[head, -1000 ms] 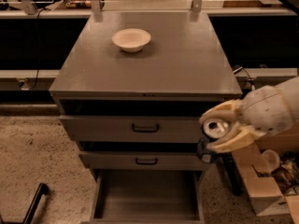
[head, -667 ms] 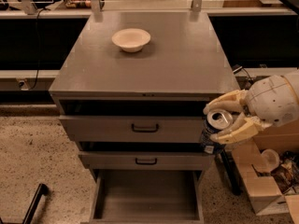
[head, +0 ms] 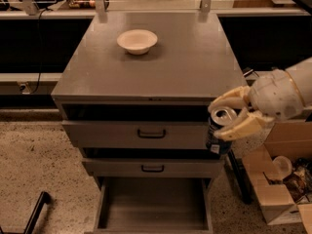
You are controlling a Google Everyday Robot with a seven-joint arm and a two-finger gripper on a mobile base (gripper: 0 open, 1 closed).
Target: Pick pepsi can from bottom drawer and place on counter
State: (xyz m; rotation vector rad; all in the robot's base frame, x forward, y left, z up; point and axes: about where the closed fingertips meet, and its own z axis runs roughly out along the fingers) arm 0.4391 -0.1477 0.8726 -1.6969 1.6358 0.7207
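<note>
My gripper is at the right front corner of the cabinet, level with the top drawer. It is shut on the pepsi can, a dark-blue can with a silver top, held upright in the air between the cream fingers. The can hangs just below the counter, a flat grey top. The bottom drawer is pulled open beneath, a shallow grey tray with nothing showing inside.
A white bowl sits on the counter near the back left. Two upper drawers with black handles are partly open. Cardboard boxes with clutter stand on the floor at the right. A black bar lies at the lower left.
The gripper with the can has risen a little and shifted slightly left, from beside the second drawer to beside the top drawer.
</note>
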